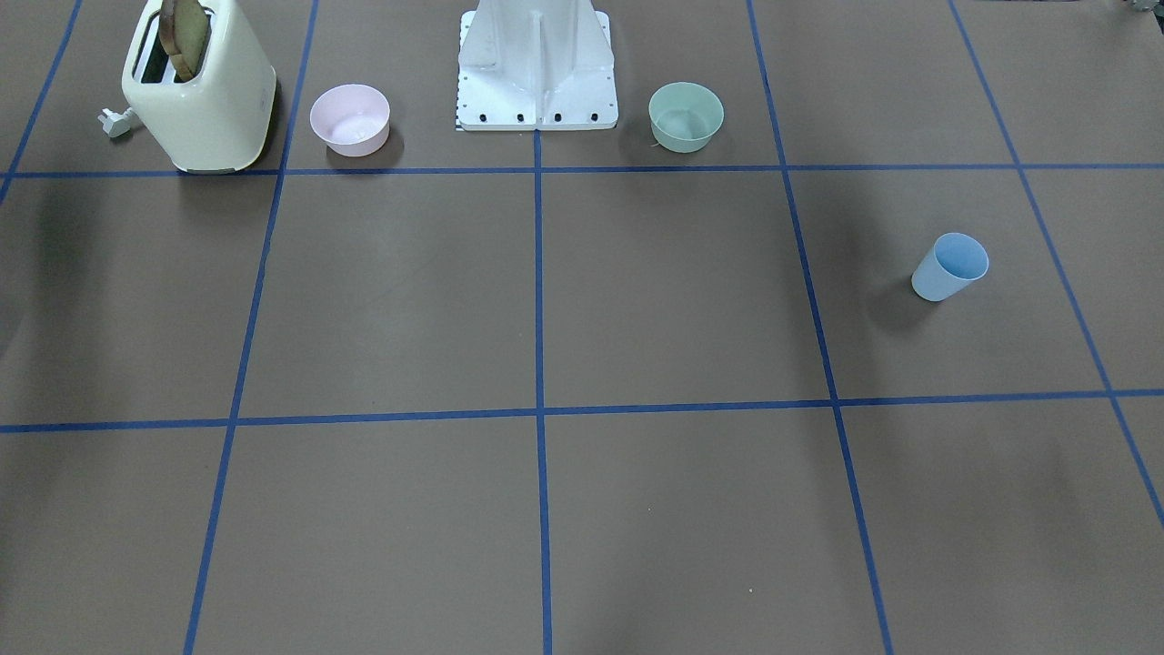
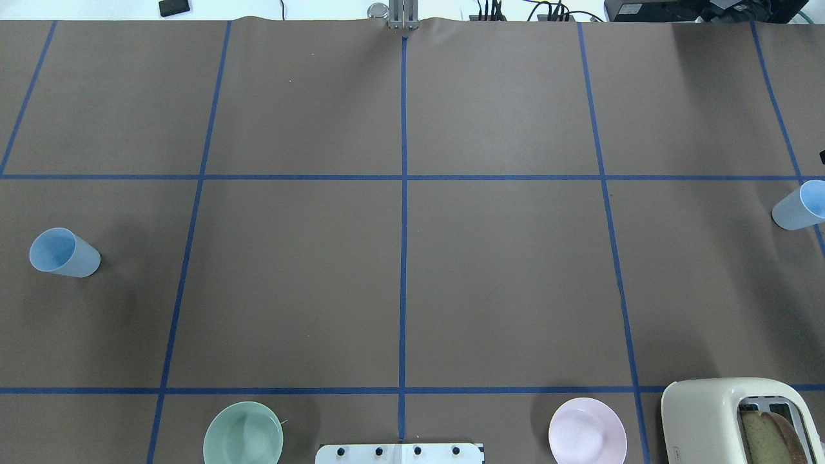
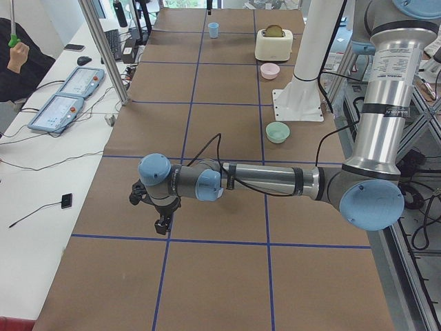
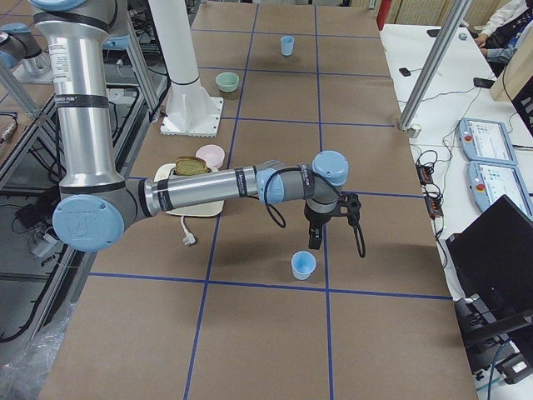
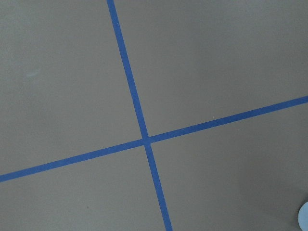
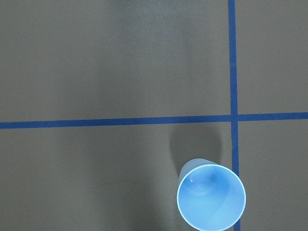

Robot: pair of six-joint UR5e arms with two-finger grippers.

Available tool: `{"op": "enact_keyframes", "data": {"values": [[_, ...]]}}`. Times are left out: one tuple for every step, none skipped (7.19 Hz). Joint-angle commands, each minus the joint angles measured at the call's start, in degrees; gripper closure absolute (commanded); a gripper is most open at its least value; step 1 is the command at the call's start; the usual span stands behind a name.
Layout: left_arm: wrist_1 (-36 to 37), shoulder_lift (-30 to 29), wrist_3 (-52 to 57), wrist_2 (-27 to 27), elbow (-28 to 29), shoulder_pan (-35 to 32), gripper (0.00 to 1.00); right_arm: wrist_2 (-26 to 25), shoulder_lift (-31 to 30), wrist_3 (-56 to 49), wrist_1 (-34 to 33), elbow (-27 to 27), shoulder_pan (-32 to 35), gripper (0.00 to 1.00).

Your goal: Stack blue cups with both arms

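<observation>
One blue cup (image 2: 64, 253) stands upright at the table's left; it also shows in the front view (image 1: 950, 267) and far off in the right side view (image 4: 287, 44). A sliver of it (image 5: 304, 219) shows at the left wrist view's corner. The other blue cup (image 2: 799, 205) stands upright at the right edge, close in the right side view (image 4: 303, 265) and in the right wrist view (image 6: 211, 196). My left gripper (image 3: 162, 224) hangs high over the table's left end. My right gripper (image 4: 315, 242) hangs well above its cup's level. I cannot tell whether either is open or shut.
A mint-green bowl (image 2: 243, 433) and a pale pink bowl (image 2: 587, 430) stand either side of the white base mount (image 2: 399, 453). A cream toaster (image 2: 741, 419) with bread in it stands at the near right. Blue tape lines cross the brown table.
</observation>
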Motion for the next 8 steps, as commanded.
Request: {"op": "enact_keyframes", "data": {"values": [[0.0, 0.0, -0.2, 0.0, -0.1, 0.0, 0.02, -0.1, 1.6, -0.3, 0.0, 0.0, 0.0, 0.00], [0.0, -0.1, -1.7, 0.0, -0.9, 0.0, 0.02, -0.1, 3.3, 0.1, 0.1, 0.0, 0.0, 0.00], [0.0, 0.0, -6.5, 0.1, -2.9, 0.0, 0.02, -0.4, 5.0, 0.0, 0.0, -1.3, -0.6, 0.00], [0.0, 0.3, -7.7, 0.0, -4.4, 0.0, 0.02, -0.9, 5.8, 0.2, 0.0, -1.5, -1.1, 0.00], [0.1, 0.8, -8.5, 0.0, -5.5, 0.1, 0.02, -1.6, 6.3, -0.3, 0.0, -2.1, -1.5, 0.00], [0.0, 1.7, -11.9, 0.0, -7.7, 0.4, 0.01, -1.8, 5.9, -0.5, 0.0, -2.1, -1.5, 0.00], [-0.3, 3.6, -15.5, 0.1, -10.6, 1.5, 0.01, -1.1, 5.6, -1.6, -0.1, -2.1, -1.5, 0.00], [-3.1, 5.9, -19.8, 0.1, -13.2, 3.6, 0.01, -0.9, 5.5, -2.8, 0.0, -2.1, -1.5, 0.00]]}}
